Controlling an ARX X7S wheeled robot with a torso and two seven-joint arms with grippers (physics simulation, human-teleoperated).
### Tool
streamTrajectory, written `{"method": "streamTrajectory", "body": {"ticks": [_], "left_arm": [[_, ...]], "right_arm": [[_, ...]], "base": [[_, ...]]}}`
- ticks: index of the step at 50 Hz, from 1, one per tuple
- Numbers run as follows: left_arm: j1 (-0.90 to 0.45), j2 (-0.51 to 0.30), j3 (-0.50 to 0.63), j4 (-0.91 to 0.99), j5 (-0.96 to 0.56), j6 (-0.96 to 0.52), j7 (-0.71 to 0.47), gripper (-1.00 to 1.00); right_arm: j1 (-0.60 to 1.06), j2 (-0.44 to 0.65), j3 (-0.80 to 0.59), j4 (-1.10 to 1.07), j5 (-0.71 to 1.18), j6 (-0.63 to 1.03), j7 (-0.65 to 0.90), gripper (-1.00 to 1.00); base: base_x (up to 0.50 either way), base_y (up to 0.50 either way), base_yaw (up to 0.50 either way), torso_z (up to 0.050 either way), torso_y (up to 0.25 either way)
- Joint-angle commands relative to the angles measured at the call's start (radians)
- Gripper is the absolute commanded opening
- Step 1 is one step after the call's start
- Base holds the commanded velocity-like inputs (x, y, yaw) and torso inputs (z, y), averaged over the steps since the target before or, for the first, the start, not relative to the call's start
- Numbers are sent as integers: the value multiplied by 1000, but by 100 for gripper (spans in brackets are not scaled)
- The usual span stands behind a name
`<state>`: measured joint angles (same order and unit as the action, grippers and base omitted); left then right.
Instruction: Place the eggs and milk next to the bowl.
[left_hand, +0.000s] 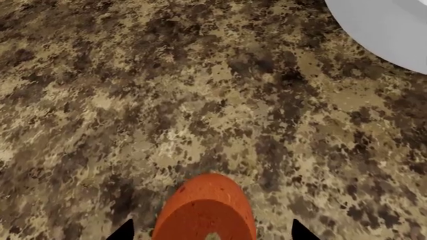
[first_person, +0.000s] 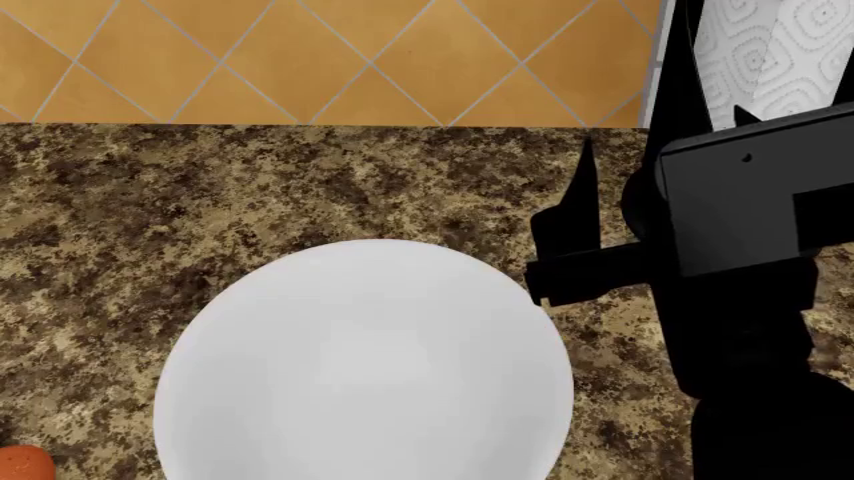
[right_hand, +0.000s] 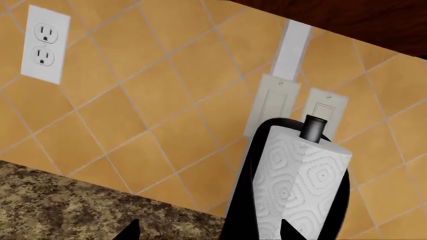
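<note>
The bowl (first_person: 363, 365) sits on the speckled table (first_person: 200, 200), near the middle of the head view. The orange egg (left_hand: 205, 207) lies between the left gripper's (left_hand: 212, 231) two dark fingertips (left_hand: 123, 230), close to the bowl's left edge; whether they press on it cannot be told. The right gripper (first_person: 587, 215) hovers at the bowl's right with nothing in it, its opening unclear. The paper-towel roll (right_hand: 300, 187) stands far right against the orange tiled wall (right_hand: 147, 100). The other egg and the milk are out of view.
</note>
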<state>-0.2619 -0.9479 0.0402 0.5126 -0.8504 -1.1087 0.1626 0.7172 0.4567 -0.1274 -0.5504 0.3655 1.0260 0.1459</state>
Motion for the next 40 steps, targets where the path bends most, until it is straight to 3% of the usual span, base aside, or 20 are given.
{"method": "streamTrajectory", "body": {"ticks": [1, 9, 10, 40], "left_arm": [[-3, 10, 44, -34, 43, 7, -9, 100], [-8, 11, 59, -37, 48, 8, -7, 100], [-7, 12, 57, -36, 54, 17, -8, -100], [-27, -18, 20, 172, -39, 13, 3, -100]], "right_arm": [[-2, 0, -6, 16, -2, -16, -1, 100], [2, 0, -5, 14, 1, -10, 1, 100], [2, 1, -4, 13, 2, -10, 2, 100], [-14, 8, 20, -18, 21, -7, 9, 100]], "base": [[0, 0, -3, 0, 0], [1, 0, -1, 0, 0], [0, -3, -3, 0, 0], [1, 0, -1, 0, -1]]}}
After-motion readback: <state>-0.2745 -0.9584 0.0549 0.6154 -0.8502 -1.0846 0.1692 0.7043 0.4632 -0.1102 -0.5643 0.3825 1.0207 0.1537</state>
